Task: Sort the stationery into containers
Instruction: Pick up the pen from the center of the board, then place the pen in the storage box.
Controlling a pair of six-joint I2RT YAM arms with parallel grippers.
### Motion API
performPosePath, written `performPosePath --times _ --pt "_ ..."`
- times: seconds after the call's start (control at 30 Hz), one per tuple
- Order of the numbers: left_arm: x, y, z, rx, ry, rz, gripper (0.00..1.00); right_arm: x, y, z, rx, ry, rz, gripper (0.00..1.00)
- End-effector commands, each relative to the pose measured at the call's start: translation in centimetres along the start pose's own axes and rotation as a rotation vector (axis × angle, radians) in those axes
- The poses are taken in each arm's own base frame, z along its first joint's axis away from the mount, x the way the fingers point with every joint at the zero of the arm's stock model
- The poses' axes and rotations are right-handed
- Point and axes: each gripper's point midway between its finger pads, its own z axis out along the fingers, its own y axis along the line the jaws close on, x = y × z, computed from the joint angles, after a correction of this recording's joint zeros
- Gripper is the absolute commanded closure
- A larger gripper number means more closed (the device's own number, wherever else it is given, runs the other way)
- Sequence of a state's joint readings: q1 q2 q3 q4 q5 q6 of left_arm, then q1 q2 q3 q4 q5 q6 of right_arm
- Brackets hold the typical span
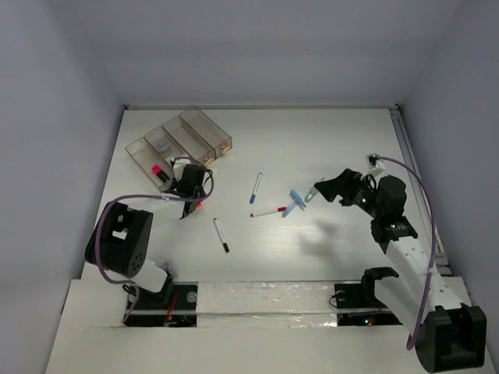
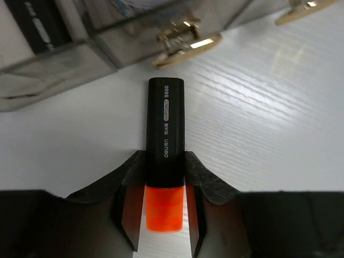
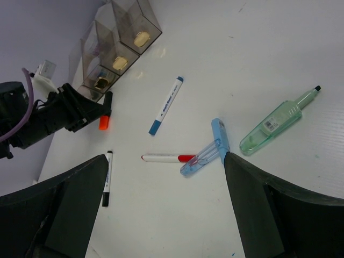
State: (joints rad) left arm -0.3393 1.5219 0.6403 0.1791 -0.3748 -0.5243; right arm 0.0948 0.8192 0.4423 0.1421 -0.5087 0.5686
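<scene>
White table (image 2: pixel 279 140): black highlighter (image 2: pixel 166 123) (marked "S600")

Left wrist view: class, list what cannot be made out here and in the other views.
Left wrist: bins blurred, cut off by the top edge; contents unclear.
Top external: orange highlighter mostly hidden under the left arm.
Right wrist: label print on the pale-green item too small to read.
</scene>
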Motion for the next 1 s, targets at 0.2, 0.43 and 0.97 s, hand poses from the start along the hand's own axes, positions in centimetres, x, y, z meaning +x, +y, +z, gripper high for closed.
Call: performPosePath --times 0.2,0.43,0.97 --pt "1.0 -6.9 -6.6 0.243 0.036 0.098 0.94 -1.7 1.3 0.1 -0.031 -0.049 -0.053 0.05" --pt "-7.9 -6.8 -9.8 0.297 -0.155 -0.049 0.92 -1.6 1.2 0.1 -0.031 -0.048 -0.055 0.05" --pt "-17.0 5.7 -2.1 0.003 -0.242 -0.348 0.92 -1.6 1.7 -0.4 -0.05 -0.054 -0.064 0.05"
